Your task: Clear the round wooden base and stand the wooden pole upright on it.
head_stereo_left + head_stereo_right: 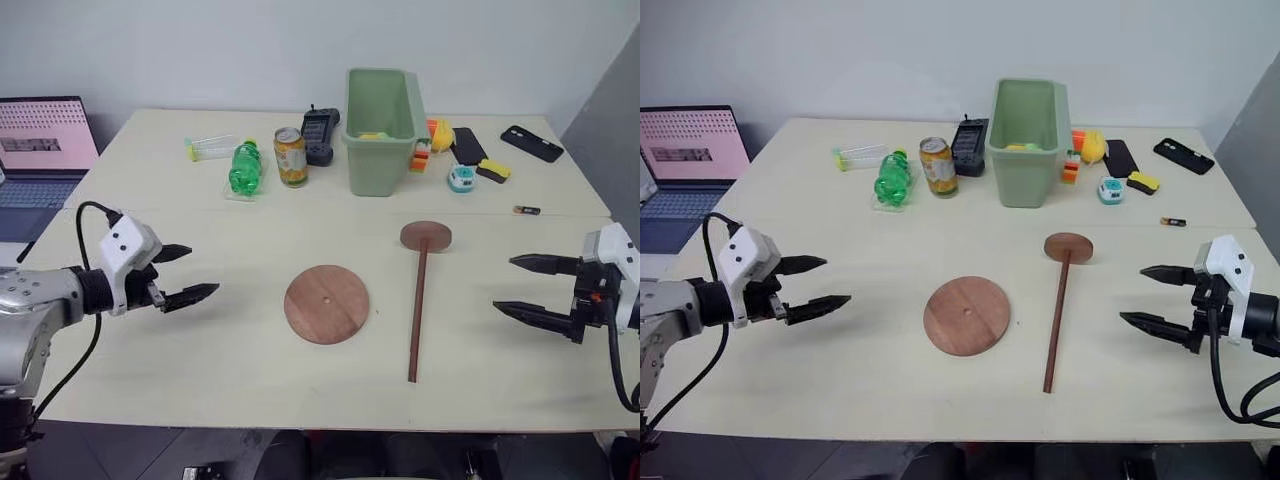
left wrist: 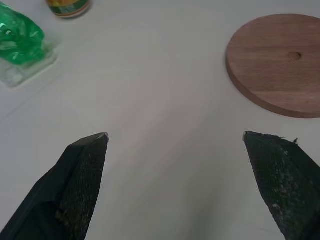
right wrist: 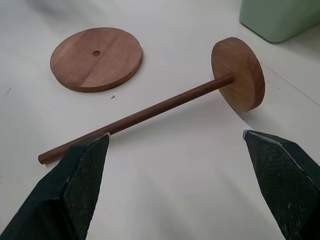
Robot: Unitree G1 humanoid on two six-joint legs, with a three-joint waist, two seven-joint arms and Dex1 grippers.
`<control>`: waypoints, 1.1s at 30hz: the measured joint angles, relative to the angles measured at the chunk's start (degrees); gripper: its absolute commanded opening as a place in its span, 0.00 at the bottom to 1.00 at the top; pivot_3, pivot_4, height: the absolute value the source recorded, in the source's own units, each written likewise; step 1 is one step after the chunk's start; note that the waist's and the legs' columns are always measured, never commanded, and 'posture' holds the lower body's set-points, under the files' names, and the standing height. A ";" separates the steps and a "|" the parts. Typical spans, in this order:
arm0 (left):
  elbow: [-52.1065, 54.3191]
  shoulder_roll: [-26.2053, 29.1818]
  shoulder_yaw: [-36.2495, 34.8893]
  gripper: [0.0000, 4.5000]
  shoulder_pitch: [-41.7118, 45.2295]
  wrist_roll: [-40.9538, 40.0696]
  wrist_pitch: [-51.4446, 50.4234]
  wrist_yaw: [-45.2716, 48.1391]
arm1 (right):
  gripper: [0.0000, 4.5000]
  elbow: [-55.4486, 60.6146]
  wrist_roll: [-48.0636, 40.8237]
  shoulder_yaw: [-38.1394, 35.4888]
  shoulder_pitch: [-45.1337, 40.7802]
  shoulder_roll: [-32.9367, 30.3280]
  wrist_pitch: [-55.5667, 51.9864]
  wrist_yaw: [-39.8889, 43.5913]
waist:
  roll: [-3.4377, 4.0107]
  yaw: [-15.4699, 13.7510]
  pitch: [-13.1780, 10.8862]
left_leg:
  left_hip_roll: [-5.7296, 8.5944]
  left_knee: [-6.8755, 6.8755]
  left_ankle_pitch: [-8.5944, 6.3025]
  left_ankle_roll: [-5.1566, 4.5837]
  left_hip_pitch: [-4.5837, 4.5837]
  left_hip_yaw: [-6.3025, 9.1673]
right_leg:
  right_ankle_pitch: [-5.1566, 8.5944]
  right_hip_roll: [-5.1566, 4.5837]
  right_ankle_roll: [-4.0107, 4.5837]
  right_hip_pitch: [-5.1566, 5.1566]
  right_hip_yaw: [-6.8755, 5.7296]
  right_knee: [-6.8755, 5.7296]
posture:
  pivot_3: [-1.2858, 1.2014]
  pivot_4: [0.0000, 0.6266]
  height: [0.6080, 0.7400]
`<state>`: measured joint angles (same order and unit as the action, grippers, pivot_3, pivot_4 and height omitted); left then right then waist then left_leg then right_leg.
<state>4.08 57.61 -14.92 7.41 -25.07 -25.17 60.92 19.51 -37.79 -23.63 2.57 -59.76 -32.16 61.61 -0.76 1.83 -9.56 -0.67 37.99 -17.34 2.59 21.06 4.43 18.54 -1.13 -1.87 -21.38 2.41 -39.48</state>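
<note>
The round wooden base (image 1: 326, 304) already lies bare; the wooden pole (image 1: 417, 312) lies flat at its 3 o'clock; left hand (image 1: 180, 274) and right hand (image 1: 524, 286) gape empty.

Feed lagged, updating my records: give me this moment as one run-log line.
base: round wooden base bare, flat | pole: wooden pole lying beside it, apart | left tool: open, empty | right tool: open, empty

SETTING: office or lab test room | SURFACE: my pale tabletop (image 1: 200, 350) against a plain white wall | EVIDENCE: open laptop (image 1: 40, 150) on a side desk to my left; handheld controller (image 1: 320, 135), phones (image 1: 532, 143), loose battery (image 1: 527, 210) | PROPS: green bin (image 1: 380, 130), drink can (image 1: 291, 157), green bottle (image 1: 244, 168)
</note>
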 measured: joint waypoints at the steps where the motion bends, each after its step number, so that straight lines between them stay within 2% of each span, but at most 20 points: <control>1: 0.00 -0.01 0.00 1.00 0.00 0.00 0.04 0.01 | 0.99 0.00 0.00 0.00 0.00 0.02 0.00 -0.03 | 0.00 -0.01 0.00 | 0.00 0.00 0.00 0.00 0.00 0.00 | 0.00 0.00 0.00 0.00 0.00 0.00 | 0.52 0.24 1.00; 9: -0.30 -0.56 1.11 1.00 0.42 2.06 3.14 0.09 | 0.99 0.31 0.72 0.01 0.02 0.29 0.23 -0.33 | -0.01 -0.16 -0.01 | 0.03 0.01 0.00 0.00 0.01 0.01 | 0.00 0.00 0.00 0.01 0.00 0.01 | 0.52 0.24 1.00; 12: -0.28 -2.55 1.01 1.00 2.51 0.32 4.79 1.42 | 0.99 0.38 1.58 0.53 0.23 0.29 0.48 -0.32 | -0.01 -0.19 -0.01 | 0.03 0.02 0.00 0.00 0.02 0.01 | 0.00 0.00 0.00 0.02 -0.01 0.02 | 0.52 0.24 1.00; 18: 2.25 -2.55 2.31 1.00 3.33 -0.63 5.09 4.62 | 0.99 1.09 2.50 1.75 0.47 1.06 -0.56 -1.14 | -0.02 -0.18 -0.02 | 0.03 0.02 0.00 0.00 0.02 0.02 | 0.00 0.00 0.00 0.02 0.01 0.01 | 0.52 0.24 1.00; 23: 8.93 -6.11 11.11 1.00 12.30 -1.25 4.17 6.61 | 0.99 8.04 -1.06 2.04 -6.02 3.96 -13.54 -15.02 | -0.04 -0.35 -0.03 | 0.17 0.09 0.01 0.02 0.05 0.03 | 0.00 0.06 -0.01 0.06 0.02 -0.03 | 0.52 0.24 1.00; 27: 9.54 -9.31 16.18 1.00 15.48 -1.28 3.80 7.80 | 0.99 11.77 -4.88 2.59 -10.62 6.18 -25.58 -24.85 | -0.06 -0.16 -0.05 | 0.07 0.07 0.01 0.01 0.19 0.06 | 0.00 0.10 -0.01 -0.04 0.01 0.06 | 0.52 0.24 1.00; 30: 9.74 -13.20 20.67 1.00 19.74 -1.24 4.39 9.63 | 0.99 12.92 -9.99 2.59 -19.41 14.42 -38.15 -35.51 | -0.06 0.04 -0.05 | 0.10 0.10 0.02 0.02 0.21 0.06 | -0.01 0.15 0.00 -0.07 0.02 -0.03 | 0.52 0.24 1.00; 33: 8.70 -15.97 23.94 1.00 22.24 0.01 6.43 11.16 | 0.99 12.85 -10.80 2.62 -27.03 24.05 -52.88 -45.54 | -0.06 0.01 -0.04 | 0.10 0.08 0.03 0.03 0.25 0.11 | -0.01 0.20 0.00 -0.14 0.04 -0.06 | 0.52 0.24 1.00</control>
<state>12.78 41.63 9.01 29.65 -25.06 -18.74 72.08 32.36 -48.60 -21.01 -24.46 -35.71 -85.05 16.07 -0.82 1.84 -9.60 -0.57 38.07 -17.31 2.62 21.31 4.54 18.53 -0.94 -1.87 -21.52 2.45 -39.54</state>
